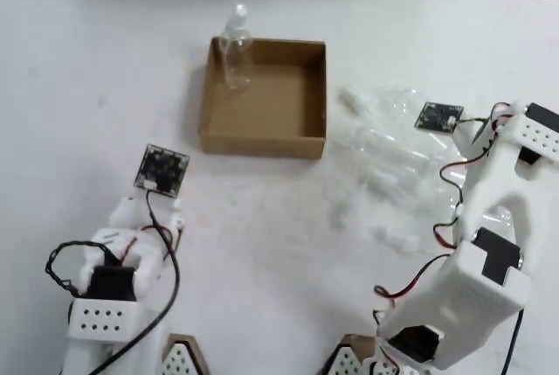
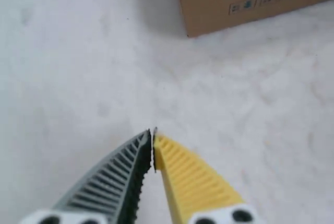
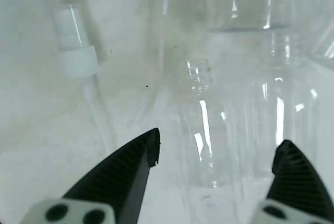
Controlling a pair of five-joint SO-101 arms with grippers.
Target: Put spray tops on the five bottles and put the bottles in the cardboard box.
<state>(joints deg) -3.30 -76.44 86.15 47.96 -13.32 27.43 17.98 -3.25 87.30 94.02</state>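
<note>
Cardboard box (image 1: 262, 143): sits with its top open on the white table (image 1: 87, 69), toward the far middle. Holds one capped bottle (image 1: 236, 52), clear, standing up in the far left corner. Lets the bottle's white spray head poke up above the box wall.

Clear bottles (image 1: 384, 161): lie in a loose heap on the table, just to the right of the box and outside it. Hard to count, being see-through against the white.

Right gripper (image 3: 216, 148): hangs close above that heap with its jaws spread wide. Grips nothing. Has one bare-necked bottle (image 3: 201, 109) lying on its side between the two black fingers; can't tell if touching them or not.

Loose spray top (image 3: 77, 51): white, with a thin tube on it. Lies flat on the table beside the bottles, apart from the right gripper.

Left gripper (image 2: 153, 140): points down at bare table, near a corner of the box but not touching it. Jaws pressed tight together, one finger grey and one yellow, with nothing held between them.
</note>
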